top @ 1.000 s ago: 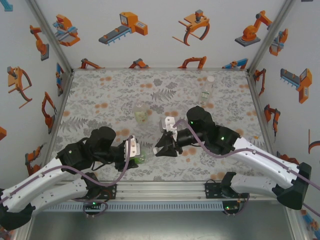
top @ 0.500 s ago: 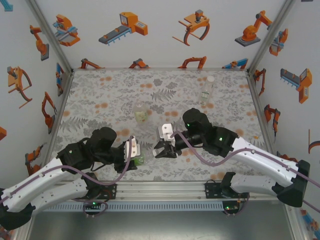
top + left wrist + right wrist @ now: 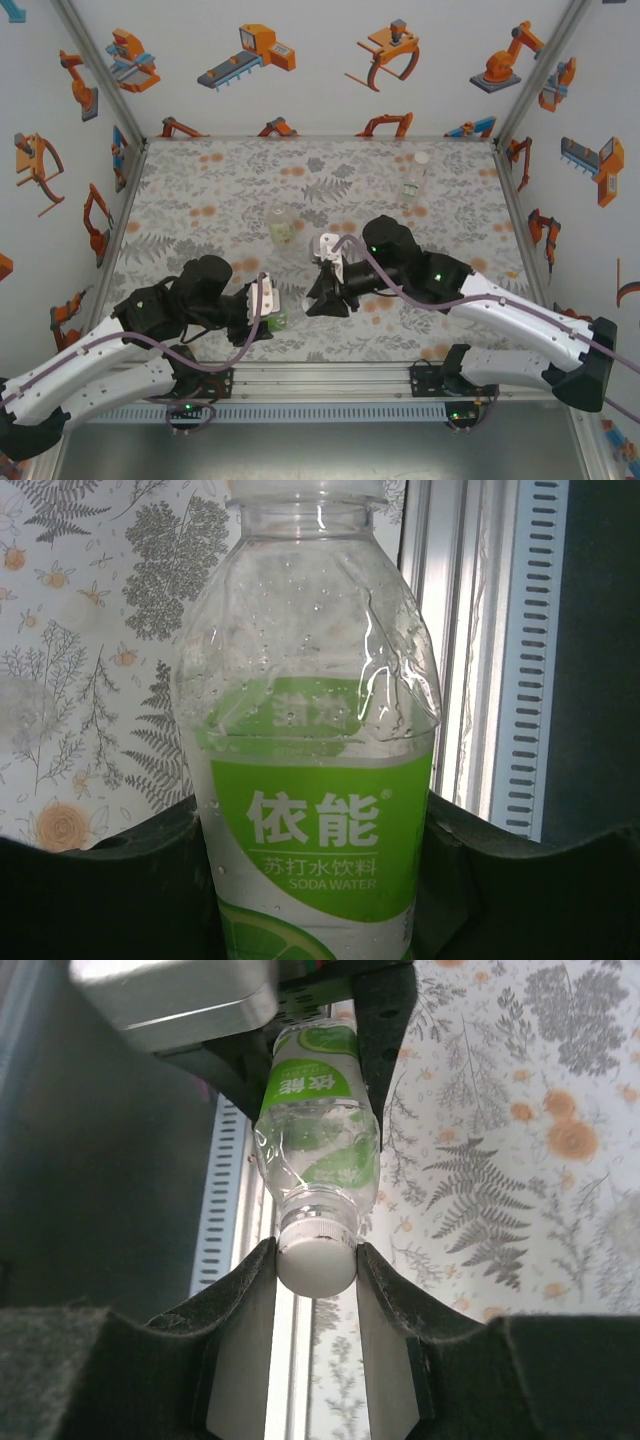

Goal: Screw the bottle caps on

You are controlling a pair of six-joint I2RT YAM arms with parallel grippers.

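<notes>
top external: high above near edge, looking down over whole floral mat (image 3: 230,190); left wrist: very close on green-label bottle (image 3: 315,780); right wrist: close, facing its cap (image 3: 316,1255) end-on; wrist views share that bottle

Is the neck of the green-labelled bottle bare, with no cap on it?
No, a white cap sits on the neck of the green-labelled bottle, pinched by the right gripper.

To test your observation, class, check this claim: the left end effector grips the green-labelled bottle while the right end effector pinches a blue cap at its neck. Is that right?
Not quite. The cap is white, not blue, as the right wrist view shows. The rest stands: the left end effector grips the green-labelled bottle while the right end effector pinches the cap at its neck.
</notes>
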